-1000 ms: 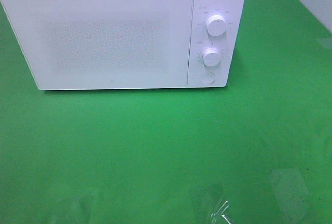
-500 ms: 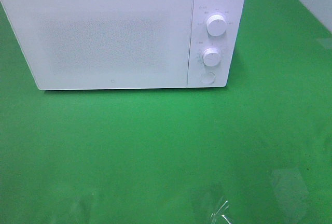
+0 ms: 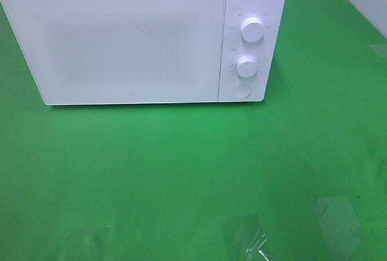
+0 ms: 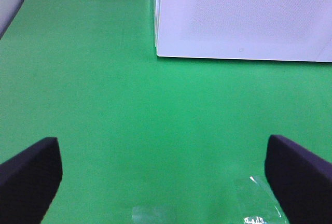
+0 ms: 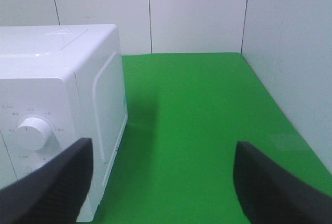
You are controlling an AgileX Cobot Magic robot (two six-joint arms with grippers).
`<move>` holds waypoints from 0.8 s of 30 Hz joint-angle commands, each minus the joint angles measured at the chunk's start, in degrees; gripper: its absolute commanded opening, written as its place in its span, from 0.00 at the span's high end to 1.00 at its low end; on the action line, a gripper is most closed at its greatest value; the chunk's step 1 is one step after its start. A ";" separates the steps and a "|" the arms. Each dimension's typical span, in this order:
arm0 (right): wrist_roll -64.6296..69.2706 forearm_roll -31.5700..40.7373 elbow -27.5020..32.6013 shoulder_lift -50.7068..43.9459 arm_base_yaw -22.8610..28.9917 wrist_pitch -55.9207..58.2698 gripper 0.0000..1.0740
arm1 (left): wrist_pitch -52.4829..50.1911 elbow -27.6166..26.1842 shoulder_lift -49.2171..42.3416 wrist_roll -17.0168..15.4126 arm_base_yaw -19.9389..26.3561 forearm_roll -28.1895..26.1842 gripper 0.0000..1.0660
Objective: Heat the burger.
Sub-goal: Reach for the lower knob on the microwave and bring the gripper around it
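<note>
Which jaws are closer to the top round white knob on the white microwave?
Right. The right jaws are close by the top round white knob, at the white microwave's panel end. The left jaws are farther off, facing the door's corner at the other end.

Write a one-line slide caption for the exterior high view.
Closed white microwave, control panel beside its door, stands on a green table; no burger in sight.

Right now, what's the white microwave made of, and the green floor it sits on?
Microwave: probably painted metal or plastic, smooth glossy white; light glints on its top edge. Its door: seems glass or plastic, with a fine dotted mesh showing. Knobs: likely white plastic. Green surface: looks like a smooth, slightly shiny mat; pale reflections show, no weave.
</note>
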 commanded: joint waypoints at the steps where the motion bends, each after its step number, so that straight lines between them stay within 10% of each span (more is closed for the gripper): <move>1: -2.01 0.52 -0.17 5.39 -0.17 -5.84 0.30 | -0.57 0.11 -1.26 0.11 0.11 -0.46 0.07; 13: -13.12 13.58 0.46 21.89 0.86 -23.61 0.30 | -0.57 0.11 -1.26 0.11 0.11 -0.46 0.08; 24: -25.38 36.27 3.72 33.29 22.69 -39.76 0.30 | -0.57 0.11 -1.26 0.11 0.11 -0.46 0.08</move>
